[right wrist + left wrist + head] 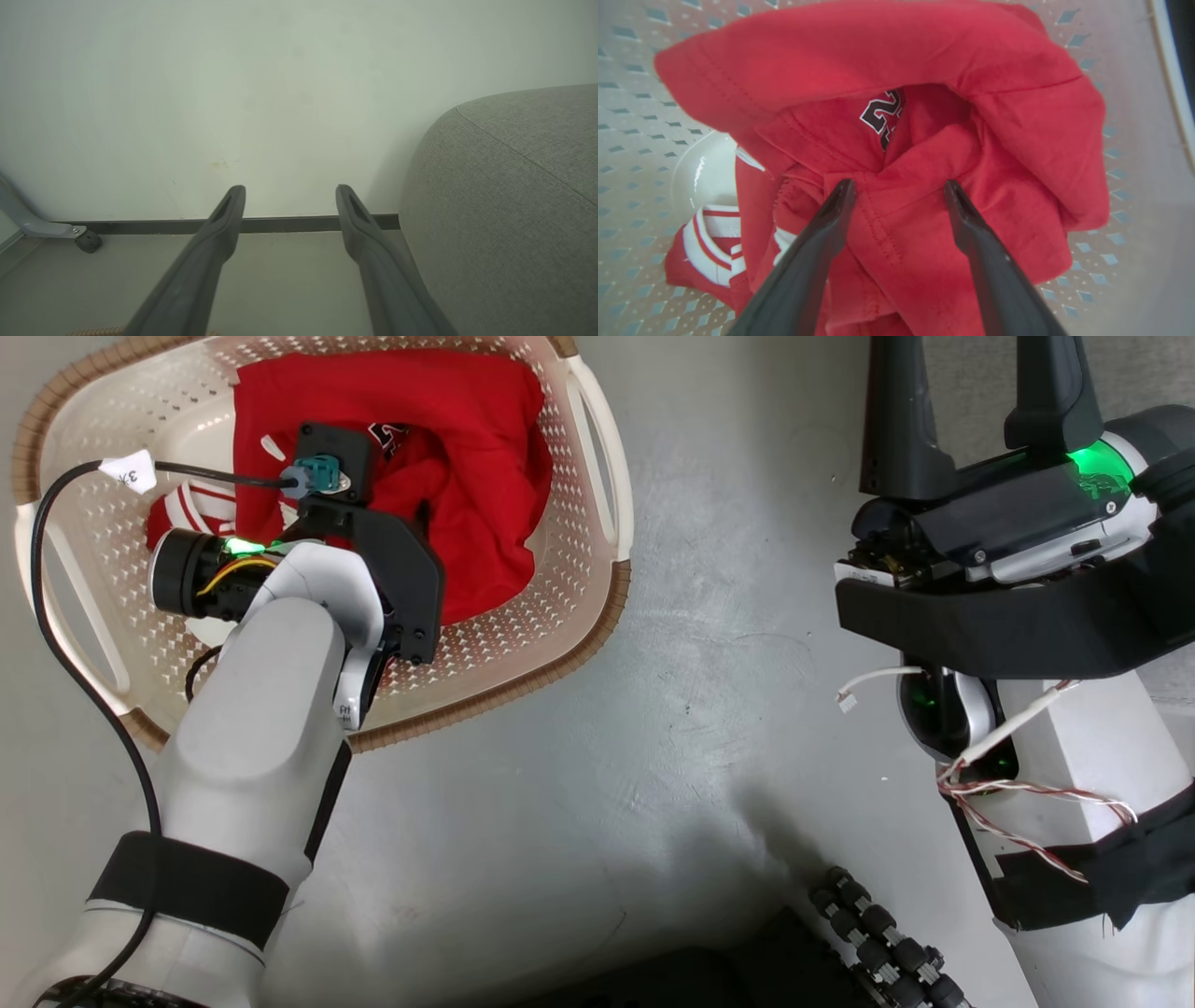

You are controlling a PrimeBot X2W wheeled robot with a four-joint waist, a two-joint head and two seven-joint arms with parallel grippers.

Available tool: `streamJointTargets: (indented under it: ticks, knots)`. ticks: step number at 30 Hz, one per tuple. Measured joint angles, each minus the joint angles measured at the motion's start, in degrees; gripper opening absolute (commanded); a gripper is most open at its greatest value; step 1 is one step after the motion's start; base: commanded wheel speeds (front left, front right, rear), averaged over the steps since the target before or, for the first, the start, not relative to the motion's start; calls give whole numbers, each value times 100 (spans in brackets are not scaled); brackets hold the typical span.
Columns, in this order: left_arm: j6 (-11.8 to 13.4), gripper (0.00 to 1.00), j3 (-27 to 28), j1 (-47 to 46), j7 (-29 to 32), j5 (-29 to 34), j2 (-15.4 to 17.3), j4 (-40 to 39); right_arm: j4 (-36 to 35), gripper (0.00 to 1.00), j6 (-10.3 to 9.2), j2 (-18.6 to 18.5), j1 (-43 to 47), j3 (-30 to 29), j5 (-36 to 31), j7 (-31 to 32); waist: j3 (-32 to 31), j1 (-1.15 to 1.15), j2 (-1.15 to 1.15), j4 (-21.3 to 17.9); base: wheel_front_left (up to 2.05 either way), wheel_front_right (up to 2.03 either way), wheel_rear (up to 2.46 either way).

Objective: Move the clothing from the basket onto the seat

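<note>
Left wrist view: left gripper (899, 186) spread over clothing (924, 60), numerals (880, 114) visible.
Right wrist view: right gripper (289, 190) spread beside seat (514, 210).
Left arm (271, 709): reaching into basket (523, 685).

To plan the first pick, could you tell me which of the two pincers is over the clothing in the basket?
The left pincer: its open fingers frame the red clothing in the basket. The right pincer faces a wall beside the seat.

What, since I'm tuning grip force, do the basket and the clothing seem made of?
The basket looks like moulded plastic, glossy cream: perforated walls, shiny highlight. The clothing seems soft matte red fabric, likely knit: it folds, creases, shows stitched seams.
</note>
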Motion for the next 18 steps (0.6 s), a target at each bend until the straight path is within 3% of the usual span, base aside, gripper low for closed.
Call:
streamJointTargets:
  ticks: [11,18]
  knots:
    - [-10,100,-12,-128,-27,11,200,142,-43,100,0,2,7,29,11,-44,247,1,1,10,0,0,0]
    - [-160,100,-79,-318,-33,129,271,222,-110,100,0,2,107,118,64,-92,375,1,1,-26,0,0,0]
